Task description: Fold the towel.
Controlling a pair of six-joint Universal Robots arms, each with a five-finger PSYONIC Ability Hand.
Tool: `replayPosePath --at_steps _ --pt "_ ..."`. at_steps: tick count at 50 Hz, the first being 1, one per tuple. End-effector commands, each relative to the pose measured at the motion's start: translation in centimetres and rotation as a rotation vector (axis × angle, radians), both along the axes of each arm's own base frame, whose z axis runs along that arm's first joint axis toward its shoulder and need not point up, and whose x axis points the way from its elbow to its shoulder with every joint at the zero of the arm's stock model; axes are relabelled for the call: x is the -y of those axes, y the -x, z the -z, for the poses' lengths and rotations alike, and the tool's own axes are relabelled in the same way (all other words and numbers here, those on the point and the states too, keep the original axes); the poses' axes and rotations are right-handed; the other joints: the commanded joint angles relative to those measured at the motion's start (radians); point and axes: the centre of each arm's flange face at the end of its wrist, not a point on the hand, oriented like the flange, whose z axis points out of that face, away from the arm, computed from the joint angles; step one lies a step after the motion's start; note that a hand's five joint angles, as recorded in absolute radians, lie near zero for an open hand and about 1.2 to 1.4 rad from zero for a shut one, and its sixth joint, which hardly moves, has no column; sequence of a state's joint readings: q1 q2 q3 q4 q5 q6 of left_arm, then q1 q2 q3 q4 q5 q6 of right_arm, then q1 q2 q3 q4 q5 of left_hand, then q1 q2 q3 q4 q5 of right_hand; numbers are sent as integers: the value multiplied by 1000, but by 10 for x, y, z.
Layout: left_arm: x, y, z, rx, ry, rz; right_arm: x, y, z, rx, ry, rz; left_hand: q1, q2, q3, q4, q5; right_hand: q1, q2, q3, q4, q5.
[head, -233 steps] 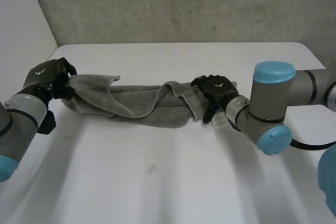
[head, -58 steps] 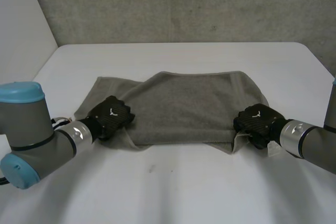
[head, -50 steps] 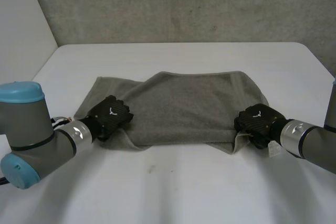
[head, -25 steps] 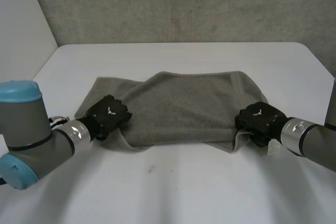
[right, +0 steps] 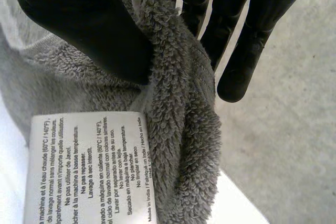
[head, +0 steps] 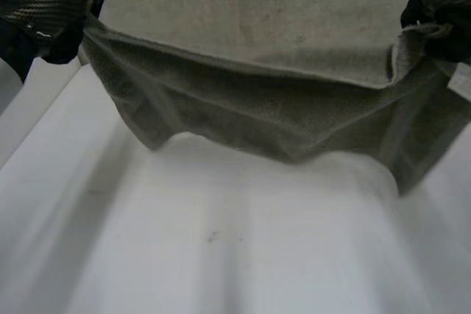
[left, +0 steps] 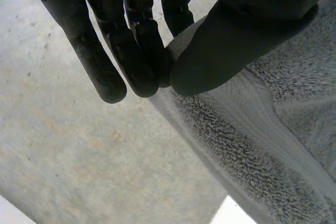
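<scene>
black left hand (head: 40,6), carbon-weave back, small white emblem

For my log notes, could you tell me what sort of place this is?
Probably a robot test bench: a bare white table, a concrete wall behind, and the left hand and right hand holding a towel.

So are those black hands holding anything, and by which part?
Both hold the grey towel: the left hand pinches one top corner between thumb and fingers, the right hand the other corner, beside its care label.
</scene>
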State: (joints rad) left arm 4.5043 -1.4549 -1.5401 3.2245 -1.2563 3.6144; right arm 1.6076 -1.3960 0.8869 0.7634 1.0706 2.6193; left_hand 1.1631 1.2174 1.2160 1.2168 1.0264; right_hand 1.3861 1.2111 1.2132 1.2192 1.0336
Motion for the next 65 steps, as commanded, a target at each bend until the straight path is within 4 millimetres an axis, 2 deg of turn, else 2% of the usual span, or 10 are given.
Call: replayPosePath --at_steps 1,8,14,19,24,30,41,51,58,65 --pt "20 0 55 2 -302 -9 28 3 52 -130 -224 -22 233 179 180 179 195 10 185 183 177 188" --pt "60 11 118 52 -527 -23 52 -1 101 -240 -293 -75 233 179 180 179 195 10 185 183 177 188" --pt "98 26 112 33 -457 -13 84 -25 106 -229 -119 -79 233 179 180 179 195 10 185 183 177 188" --pt "135 45 52 -69 -216 25 120 -45 62 -93 214 9 233 179 180 179 195 10 185 183 177 188" --pt "146 45 -63 -393 154 49 132 -45 -31 218 620 86 233 179 180 179 195 10 185 183 177 188" --pt "140 35 -88 -538 200 36 117 -41 -57 334 640 69 233 179 180 179 195 10 185 183 177 188" --pt "141 15 42 -410 -271 -114 100 -47 70 25 123 -39 233 179 180 179 195 10 185 183 177 188" --pt "96 9 175 -272 -562 -116 77 -42 218 -215 -232 -130 233 179 180 179 195 10 185 183 177 188" --pt "80 8 187 -181 -526 -111 75 -33 243 -208 -243 -105 233 179 180 179 195 10 185 183 177 188" --pt "70 8 176 -181 -503 -103 60 -23 237 -177 -233 -75 233 179 180 179 195 -583 -408 -411 -417 -405"
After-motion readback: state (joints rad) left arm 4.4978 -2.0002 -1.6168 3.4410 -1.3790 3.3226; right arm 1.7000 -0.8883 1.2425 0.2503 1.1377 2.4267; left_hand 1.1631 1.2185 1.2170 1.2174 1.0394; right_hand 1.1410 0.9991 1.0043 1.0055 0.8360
